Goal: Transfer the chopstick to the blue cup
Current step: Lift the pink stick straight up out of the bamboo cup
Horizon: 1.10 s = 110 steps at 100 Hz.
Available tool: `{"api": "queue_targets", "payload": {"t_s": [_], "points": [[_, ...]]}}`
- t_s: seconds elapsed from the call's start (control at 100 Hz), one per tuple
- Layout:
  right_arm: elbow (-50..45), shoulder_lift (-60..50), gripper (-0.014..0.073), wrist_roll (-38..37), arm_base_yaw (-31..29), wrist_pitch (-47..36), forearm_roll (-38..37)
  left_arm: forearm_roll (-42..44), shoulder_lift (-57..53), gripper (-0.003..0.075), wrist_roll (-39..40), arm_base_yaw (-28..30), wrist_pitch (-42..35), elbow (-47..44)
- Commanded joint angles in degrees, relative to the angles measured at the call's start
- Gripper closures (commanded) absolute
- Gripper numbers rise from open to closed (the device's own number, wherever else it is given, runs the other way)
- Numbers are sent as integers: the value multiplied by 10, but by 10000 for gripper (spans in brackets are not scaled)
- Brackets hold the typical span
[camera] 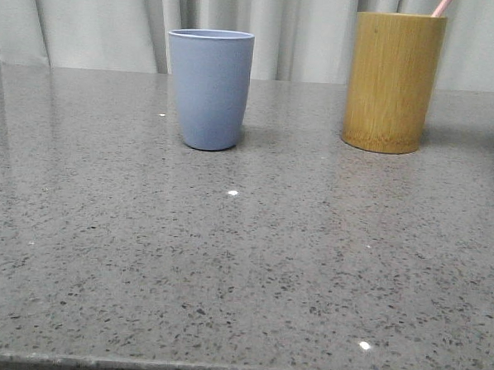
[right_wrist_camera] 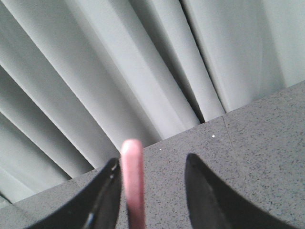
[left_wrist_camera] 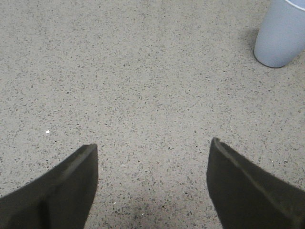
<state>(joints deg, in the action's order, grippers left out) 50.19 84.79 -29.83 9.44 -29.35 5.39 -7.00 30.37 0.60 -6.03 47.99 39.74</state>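
Observation:
The blue cup [camera: 209,88] stands upright on the grey table, left of centre at the back; its base also shows in the left wrist view [left_wrist_camera: 281,33]. A pale pink chopstick [camera: 443,5] sticks out of the bamboo holder [camera: 392,81] at the back right. In the right wrist view the chopstick's upper end [right_wrist_camera: 133,183] stands between the fingers of my right gripper [right_wrist_camera: 152,164], close against one finger, with a wide gap to the other; the jaws are open. My left gripper [left_wrist_camera: 152,145] is open and empty above bare table, apart from the cup.
A grey-white curtain [camera: 98,20] hangs behind the table's far edge. The speckled stone table [camera: 243,259] reaches to the front edge. Only a small dark bit of my right gripper shows in the front view, at the top right corner.

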Motion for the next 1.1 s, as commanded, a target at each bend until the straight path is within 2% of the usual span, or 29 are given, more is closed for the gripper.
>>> {"api": "queue_targets", "payload": {"t_s": [0.0,0.45,0.81,1.0,1.09], "points": [[20,-19,326,2,3,-45,-10,-2,2,246,7,1,-45,14],[20,-20,342,2,4,-45,-29,-2,2,246,7,1,-41,14],[20,-46,582,2,4,-44,-34,-1,2,246,7,1,-35,14],[21,-63,653,2,4,-44,-59,-1,2,246,7,1,-32,14],[24,-70,653,2,4,-39,-64,-1,2,246,7,1,-31,14]]}}
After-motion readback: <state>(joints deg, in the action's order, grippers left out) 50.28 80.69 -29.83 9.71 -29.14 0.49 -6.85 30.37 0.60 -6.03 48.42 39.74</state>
